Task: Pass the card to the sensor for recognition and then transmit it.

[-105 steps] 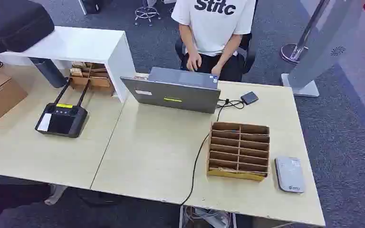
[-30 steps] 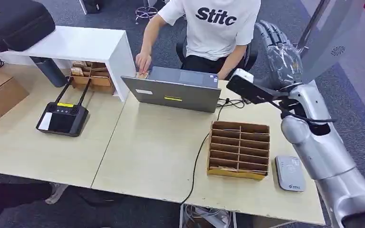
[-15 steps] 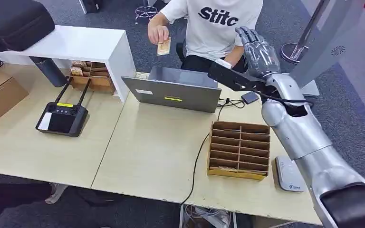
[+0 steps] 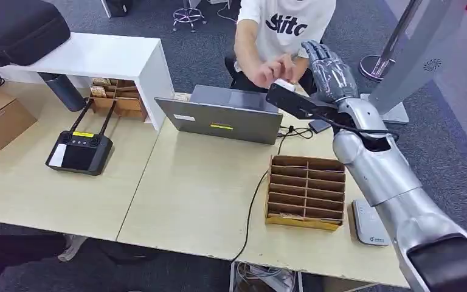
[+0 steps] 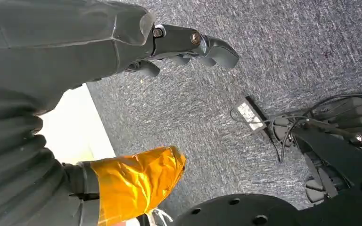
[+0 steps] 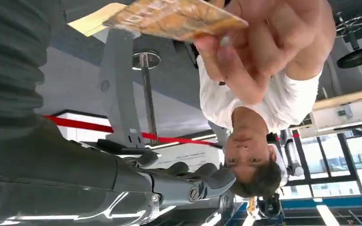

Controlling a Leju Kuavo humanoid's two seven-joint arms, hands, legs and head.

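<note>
Right robot hand [image 4: 330, 72] spread beside person's orange patterned card [image 6: 174, 18].

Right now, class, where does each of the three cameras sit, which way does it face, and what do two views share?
Head view: high, looking down at the table; right hand raised.
Left wrist view: faces carpet; left hand.
Right wrist view: faces the person's hand offering the card; fingers apart.
Shared: person's hand.

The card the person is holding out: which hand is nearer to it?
Right. The right hand is raised beside the person's hand with the card. The left hand hangs low over the carpet.
</note>
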